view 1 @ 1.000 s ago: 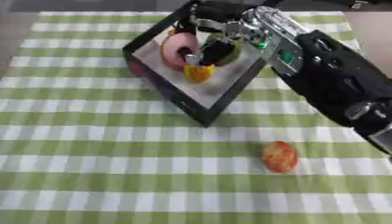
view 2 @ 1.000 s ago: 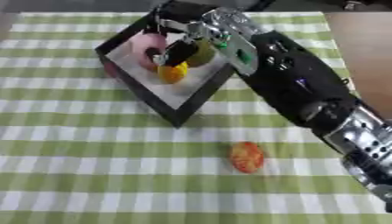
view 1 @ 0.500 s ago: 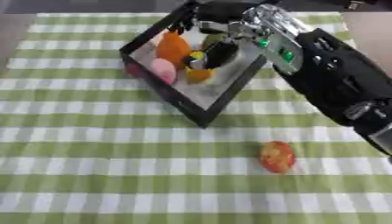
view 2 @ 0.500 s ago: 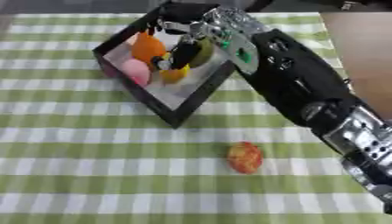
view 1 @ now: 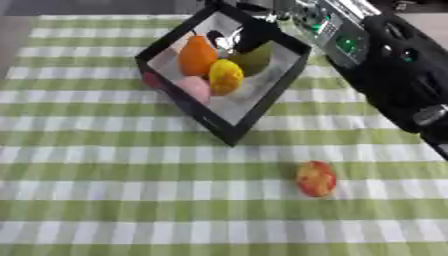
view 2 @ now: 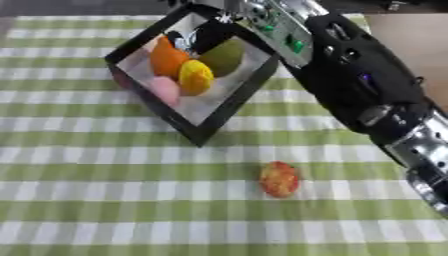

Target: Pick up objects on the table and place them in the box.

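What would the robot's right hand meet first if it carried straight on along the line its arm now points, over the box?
Probably the olive-green fruit inside the black box. The right hand reaches down-left over the far rim, and that fruit lies nearest, with the orange fruit just beyond. Depth is unclear, so this is a judgement.

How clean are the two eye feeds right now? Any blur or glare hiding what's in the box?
Left eye view: soft overall, the right hand smeared over the box; fruit read only as colour blobs. A pale sheen shows on the box floor. Right eye view: the same softness; the red-yellow fruit on the cloth is fuzzy-edged but unobstructed.
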Tool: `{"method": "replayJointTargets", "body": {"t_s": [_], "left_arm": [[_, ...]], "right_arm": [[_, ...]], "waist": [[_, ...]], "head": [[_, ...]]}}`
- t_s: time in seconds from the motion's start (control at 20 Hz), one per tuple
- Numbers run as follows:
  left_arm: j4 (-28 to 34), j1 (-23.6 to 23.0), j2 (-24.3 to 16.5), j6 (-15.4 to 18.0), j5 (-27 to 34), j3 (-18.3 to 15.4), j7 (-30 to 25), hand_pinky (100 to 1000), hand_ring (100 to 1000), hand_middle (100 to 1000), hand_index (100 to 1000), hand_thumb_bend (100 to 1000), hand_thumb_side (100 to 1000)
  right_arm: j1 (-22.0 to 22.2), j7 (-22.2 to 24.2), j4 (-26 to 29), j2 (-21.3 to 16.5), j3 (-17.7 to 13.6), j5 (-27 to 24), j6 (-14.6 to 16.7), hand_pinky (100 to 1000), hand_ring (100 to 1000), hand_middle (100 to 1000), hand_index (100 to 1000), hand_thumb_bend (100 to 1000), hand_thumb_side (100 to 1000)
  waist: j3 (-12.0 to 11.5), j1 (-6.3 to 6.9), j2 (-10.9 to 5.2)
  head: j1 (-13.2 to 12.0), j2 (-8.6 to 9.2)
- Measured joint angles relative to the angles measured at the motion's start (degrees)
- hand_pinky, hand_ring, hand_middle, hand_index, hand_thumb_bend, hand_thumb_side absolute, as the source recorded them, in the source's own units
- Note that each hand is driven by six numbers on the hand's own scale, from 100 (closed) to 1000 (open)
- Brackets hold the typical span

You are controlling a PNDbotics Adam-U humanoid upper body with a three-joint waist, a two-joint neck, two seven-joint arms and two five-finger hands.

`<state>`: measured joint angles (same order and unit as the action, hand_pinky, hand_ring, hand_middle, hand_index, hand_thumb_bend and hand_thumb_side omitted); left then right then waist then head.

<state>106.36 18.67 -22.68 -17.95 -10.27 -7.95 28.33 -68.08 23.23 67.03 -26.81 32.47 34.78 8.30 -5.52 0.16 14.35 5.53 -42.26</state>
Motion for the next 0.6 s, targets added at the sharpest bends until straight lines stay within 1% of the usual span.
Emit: {"method": "replayJointTargets", "body": {"t_s": [0.15,0.3,0.35,0.4,0.5,0.6], "left_arm": [[0.0,-0.1,0.0,0.0,0.0,0.0,0.0,786,691,631,774,276,423],[0.0,-0.2,0.0,0.0,0.0,0.0,0.1,786,691,631,774,276,422],[0.0,-0.4,0.0,0.0,0.0,-0.1,0.2,786,680,631,774,276,422],[0.0,-0.5,0.0,-0.1,0.0,-0.2,0.2,786,677,631,773,276,422],[0.0,-0.6,0.0,-0.1,0.0,-0.4,0.4,786,677,631,773,277,422],[0.0,-0.6,0.0,-0.2,0.0,-0.4,0.4,786,678,631,774,278,422]], "right_arm": [[-0.1,-0.5,0.7,-0.9,-0.6,-1.0,-1.1,937,855,818,964,141,571],[-0.4,-1.2,2.4,-2.6,-1.2,-2.9,-2.3,916,840,800,952,103,493],[-0.5,-1.4,3.4,-3.5,-1.5,-3.7,-2.6,911,837,795,943,100,478],[-0.5,-1.7,4.5,-4.6,-1.6,-4.5,-2.9,904,830,784,919,100,436],[-0.4,-2.4,7.3,-7.1,-1.8,-6.3,-3.3,900,826,773,901,100,404],[0.9,-2.7,11.2,-10.2,-1.8,-9.4,-4.1,895,821,763,888,100,375]], "waist": [[0.3,0.0,-0.01],[0.7,0.0,-0.07],[0.9,0.0,-0.1],[1.1,0.0,-0.1],[1.5,0.0,-0.14],[1.8,0.0,-0.47]], "head": [[-0.1,0.0],[-0.4,0.0],[-0.5,0.0],[-0.6,0.0],[-0.9,-0.01],[-1.3,-0.04]]}}
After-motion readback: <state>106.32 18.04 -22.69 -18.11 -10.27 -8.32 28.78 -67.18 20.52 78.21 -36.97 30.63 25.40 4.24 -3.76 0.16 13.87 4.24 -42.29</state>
